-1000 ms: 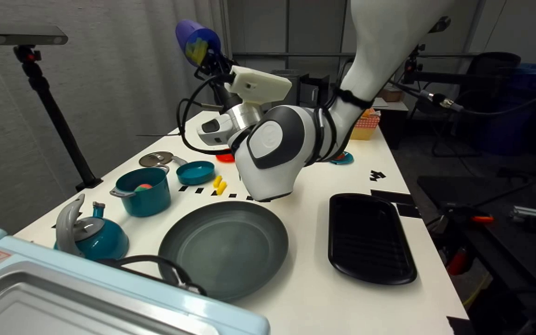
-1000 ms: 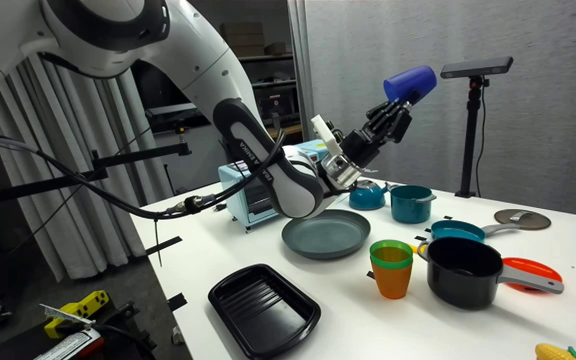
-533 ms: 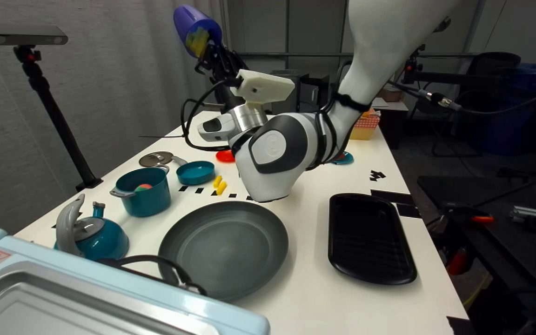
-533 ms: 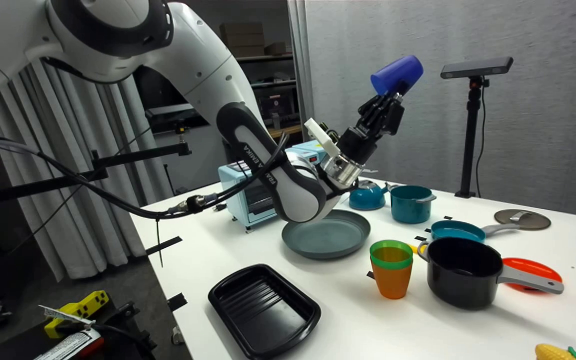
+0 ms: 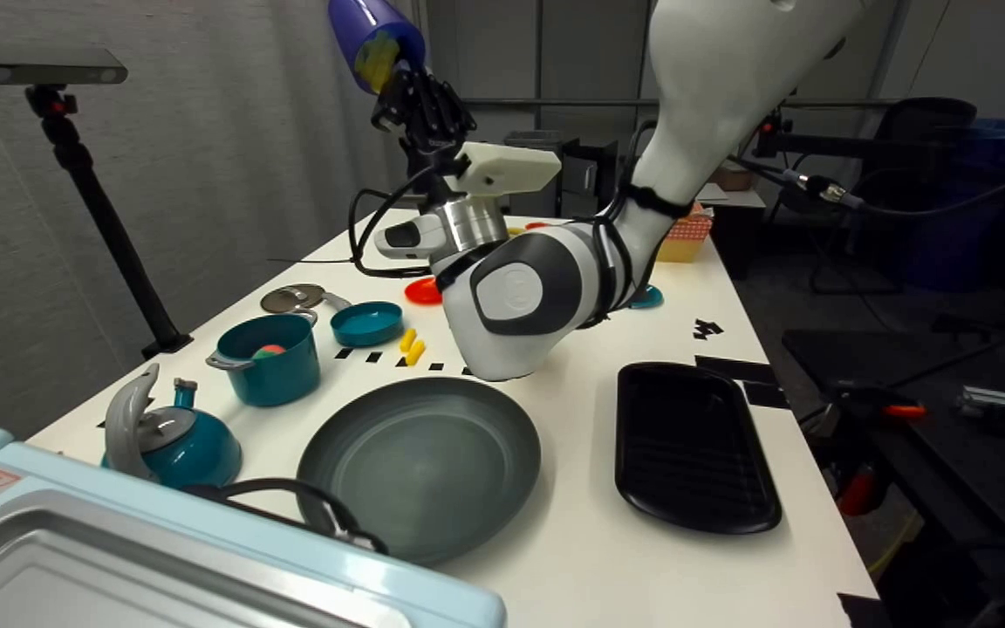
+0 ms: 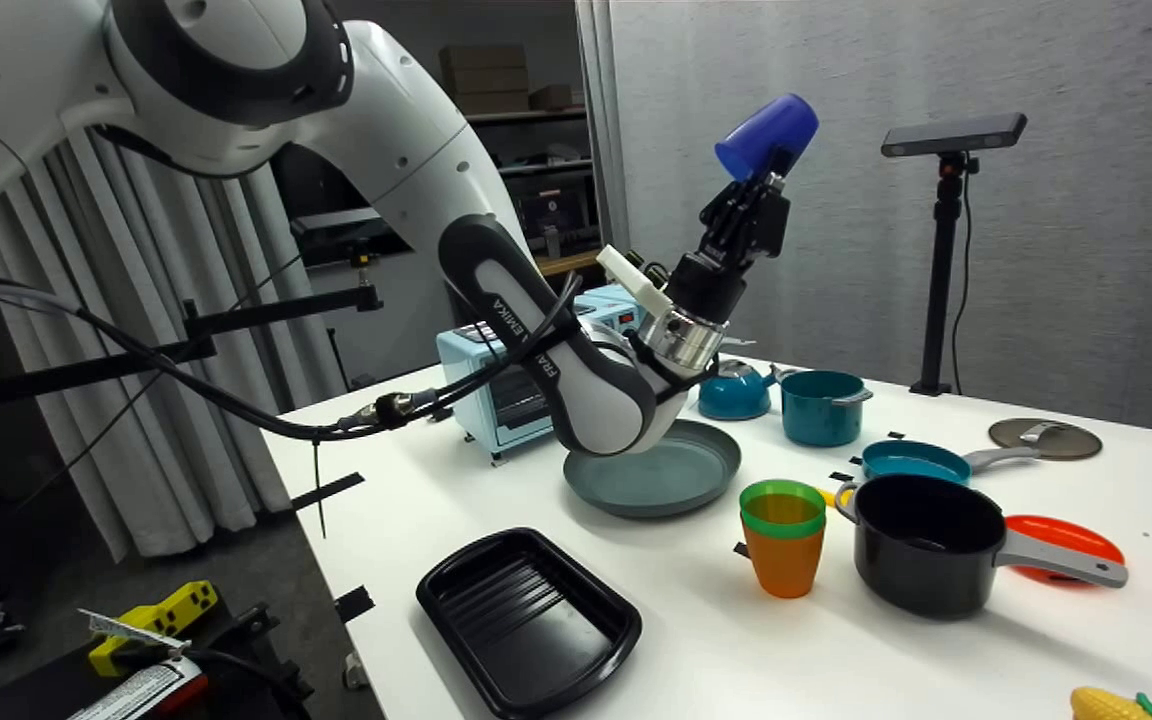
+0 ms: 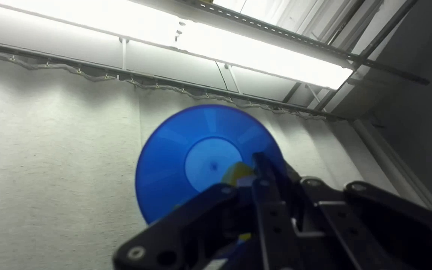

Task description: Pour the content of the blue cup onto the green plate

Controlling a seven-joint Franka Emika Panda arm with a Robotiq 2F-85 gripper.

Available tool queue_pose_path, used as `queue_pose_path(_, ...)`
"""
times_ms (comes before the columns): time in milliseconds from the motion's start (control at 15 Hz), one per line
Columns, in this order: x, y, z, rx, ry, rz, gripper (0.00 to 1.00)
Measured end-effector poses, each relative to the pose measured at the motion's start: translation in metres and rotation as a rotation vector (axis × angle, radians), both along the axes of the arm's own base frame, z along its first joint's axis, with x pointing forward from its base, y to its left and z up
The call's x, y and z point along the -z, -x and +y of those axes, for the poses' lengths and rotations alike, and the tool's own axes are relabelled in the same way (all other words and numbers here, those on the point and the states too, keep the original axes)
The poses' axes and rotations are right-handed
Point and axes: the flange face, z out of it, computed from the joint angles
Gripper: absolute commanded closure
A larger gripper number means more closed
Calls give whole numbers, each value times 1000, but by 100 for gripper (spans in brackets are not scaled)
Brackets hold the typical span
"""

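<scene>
High above the table, the blue cup leans with its mouth angled downward, and my gripper is shut on its wall near the rim. The wrist view looks into the cup; one finger reaches inside it, the other is outside. Yellow content shows inside the cup near the mouth, and part of it appears beside the inner finger. The green plate lies flat on the table with nothing on it. In both exterior views the plate is well below the cup and off to one side.
A black tray, teal pot, kettle and light-blue oven surround the plate. Stacked cups and a black saucepan stand nearby. Two yellow pieces lie loose. A camera stand rises behind.
The gripper and cup have swung up and across, leftward in an exterior view, with the cup's mouth tipping slightly further down. Yellow content stays in the cup; the plate is unchanged.
</scene>
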Motion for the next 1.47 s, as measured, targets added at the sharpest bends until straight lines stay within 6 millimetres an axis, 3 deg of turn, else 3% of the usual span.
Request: queue_pose_path(1467, -3, 8, 3, 4, 151, -88, 98)
